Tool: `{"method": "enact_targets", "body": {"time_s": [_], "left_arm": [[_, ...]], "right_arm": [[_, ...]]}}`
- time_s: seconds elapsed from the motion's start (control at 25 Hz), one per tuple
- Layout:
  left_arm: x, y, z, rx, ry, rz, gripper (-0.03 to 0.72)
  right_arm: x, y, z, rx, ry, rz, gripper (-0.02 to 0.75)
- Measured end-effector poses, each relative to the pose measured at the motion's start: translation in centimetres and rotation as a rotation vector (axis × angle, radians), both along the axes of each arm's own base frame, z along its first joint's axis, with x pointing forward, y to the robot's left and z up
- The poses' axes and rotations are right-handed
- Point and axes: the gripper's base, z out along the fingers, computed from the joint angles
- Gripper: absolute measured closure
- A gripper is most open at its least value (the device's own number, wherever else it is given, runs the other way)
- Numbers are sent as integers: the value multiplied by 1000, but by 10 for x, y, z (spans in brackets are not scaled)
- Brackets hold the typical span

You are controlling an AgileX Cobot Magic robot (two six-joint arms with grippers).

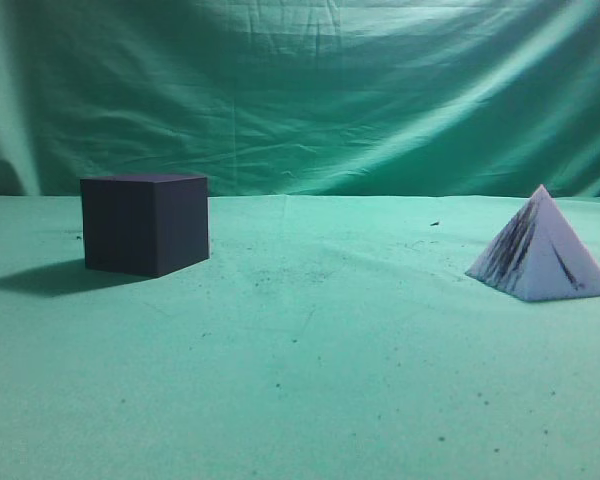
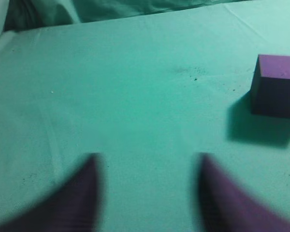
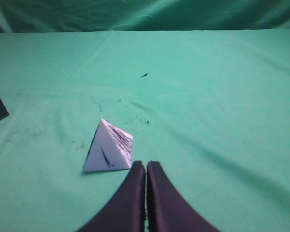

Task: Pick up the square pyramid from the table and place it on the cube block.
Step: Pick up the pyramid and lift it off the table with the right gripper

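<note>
On the table (image 1: pixel 310 400): you have 2 blocks, well apart.
Square pyramid (image 1: pixel 540 250): far right, upright on the cloth.
Cube block (image 1: pixel 145 222): left, top bare.
Left gripper (image 2: pixel 147 166): fingers spread, holding nothing.
Right gripper (image 3: pixel 146 166): fingers pressed together, well short of your pyramid.
</note>
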Motion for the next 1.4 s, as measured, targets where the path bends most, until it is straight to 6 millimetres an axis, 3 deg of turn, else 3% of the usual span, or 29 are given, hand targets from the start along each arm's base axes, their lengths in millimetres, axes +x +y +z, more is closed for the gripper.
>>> {"method": "enact_targets", "body": {"time_s": [0.04, 0.08, 0.24, 0.52, 0.64, 0.84, 0.96, 1.4], "left_arm": [[0, 0, 0, -1, 0, 0, 391], [0, 0, 0, -1, 0, 0, 512], [0, 0, 0, 0, 0, 0, 688], [0, 0, 0, 0, 0, 0, 688], [0, 0, 0, 0, 0, 0, 688], [0, 0, 0, 0, 0, 0, 688], [0, 0, 0, 0, 0, 0, 688], [0, 0, 0, 0, 0, 0, 688]], "right_arm": [[0, 0, 0, 0, 0, 0, 738], [0, 0, 0, 0, 0, 0, 738], [1, -1, 2, 18, -28, -16, 738], [6, -8, 23, 342, -177, -145, 738], [4, -6, 33, 302, -199, -110, 738], [-3, -3, 78, 224, -297, -45, 738], [5, 4, 92, 199, -202, 6, 738], [67, 38, 106, 44, 487, 358, 738]]}}
